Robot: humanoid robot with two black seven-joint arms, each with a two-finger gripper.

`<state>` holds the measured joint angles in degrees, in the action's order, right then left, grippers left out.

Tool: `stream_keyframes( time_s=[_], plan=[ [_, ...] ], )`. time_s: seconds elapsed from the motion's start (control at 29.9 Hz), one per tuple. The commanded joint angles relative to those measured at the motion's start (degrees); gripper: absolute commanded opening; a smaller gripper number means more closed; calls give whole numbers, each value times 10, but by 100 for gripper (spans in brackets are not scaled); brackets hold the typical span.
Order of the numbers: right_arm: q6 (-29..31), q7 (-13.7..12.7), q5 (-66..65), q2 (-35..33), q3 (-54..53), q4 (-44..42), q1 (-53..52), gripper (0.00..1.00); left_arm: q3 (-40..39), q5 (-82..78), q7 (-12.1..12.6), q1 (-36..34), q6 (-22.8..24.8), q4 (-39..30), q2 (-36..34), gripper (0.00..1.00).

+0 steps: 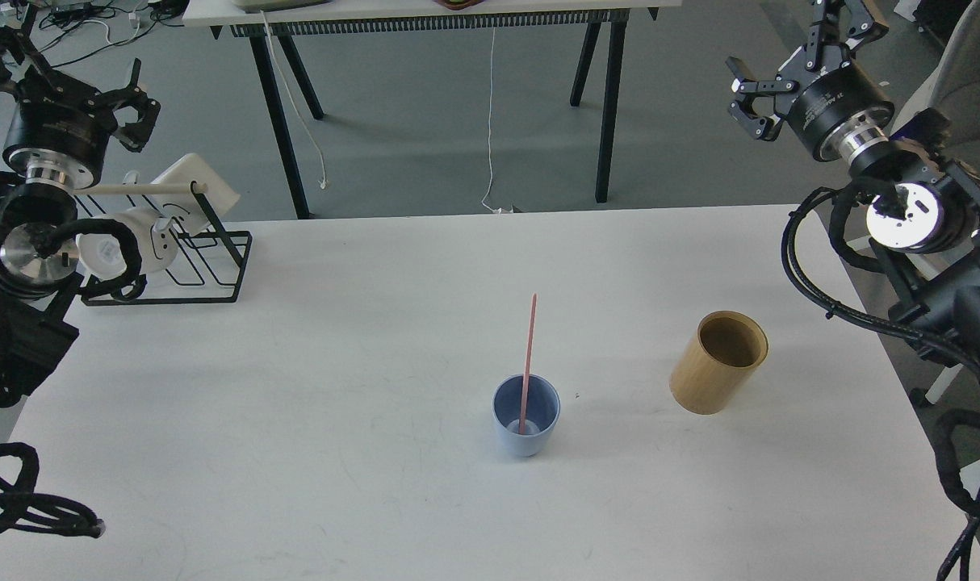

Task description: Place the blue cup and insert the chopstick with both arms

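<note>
The blue cup (526, 428) stands upright on the white table (312, 387), right of centre. The pink chopstick (529, 347) stands in it, lower end on the cup's floor, leaning against the far rim, with nothing holding it. My right gripper (797, 52) is raised far up at the top right, beyond the table's far edge, open and empty. My left gripper (66, 77) is raised at the top left above the rack, open and empty. Both are far from the cup.
A tan wooden cylinder (720, 363) stands open-topped to the right of the cup. A black wire rack (191, 270) at the back left holds two white mugs. A chair (970, 73) stands off the right edge.
</note>
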<state>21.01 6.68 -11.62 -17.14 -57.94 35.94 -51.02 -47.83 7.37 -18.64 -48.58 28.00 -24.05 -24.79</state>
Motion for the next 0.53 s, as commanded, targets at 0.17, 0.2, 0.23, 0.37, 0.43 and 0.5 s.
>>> stream_keyframes(
  time_s=[0.17,0.2,0.23,0.37,0.43,0.5],
  plan=[
    [69,-25,129,73,-18,-111,-44,100,-1,1,23,-23,0,0,23,100],
    [69,-25,131,78,-18,-111,-45,100,-1,1,23,-26,0,0,25,100],
    [69,-24,132,83,-20,-111,-46,100,-1,1,23,-28,0,0,25,100],
    [70,-23,133,83,-31,-106,-46,100,-1,1,18,-32,0,-1,25,100],
    [70,-23,133,83,-30,-99,-46,100,-1,1,17,-32,0,-1,26,100],
    [70,-21,133,82,-35,-90,-45,100,-1,2,17,-32,0,-1,26,100]
  ],
)
